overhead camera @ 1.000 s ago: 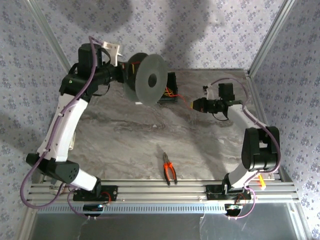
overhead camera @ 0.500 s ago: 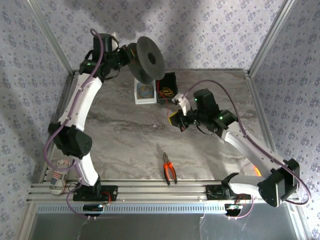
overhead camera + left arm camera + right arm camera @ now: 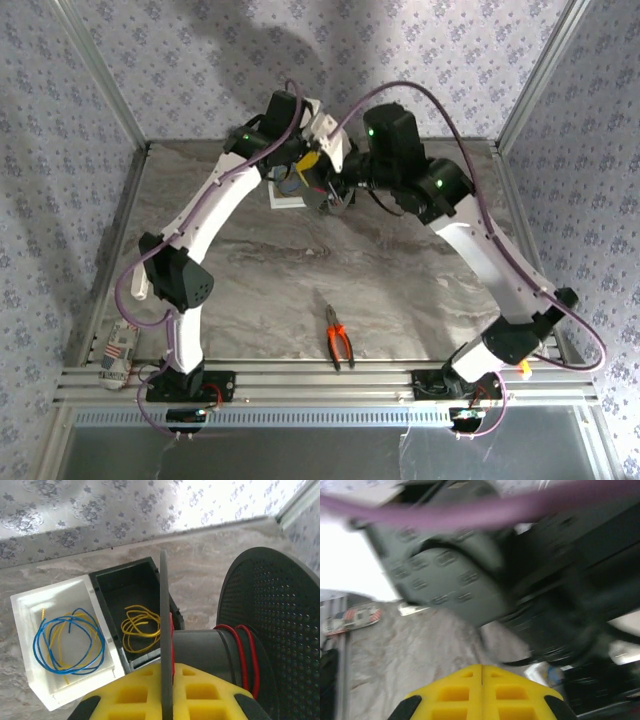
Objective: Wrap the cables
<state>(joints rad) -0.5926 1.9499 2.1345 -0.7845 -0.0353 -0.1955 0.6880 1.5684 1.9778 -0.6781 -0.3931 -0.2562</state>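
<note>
Red turns of the cables [image 3: 242, 652] circle the black spool [image 3: 270, 630] hub at the lower right of our left wrist view, just right of the left gripper [image 3: 167, 676], whose fingers pinch the spool's thin flange. Our right gripper [image 3: 481, 675] has its fingers pressed together.

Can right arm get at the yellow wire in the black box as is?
Probably not cleanly: the left gripper holds the spool close over the box and yellow wire, and the right gripper is shut.
</note>
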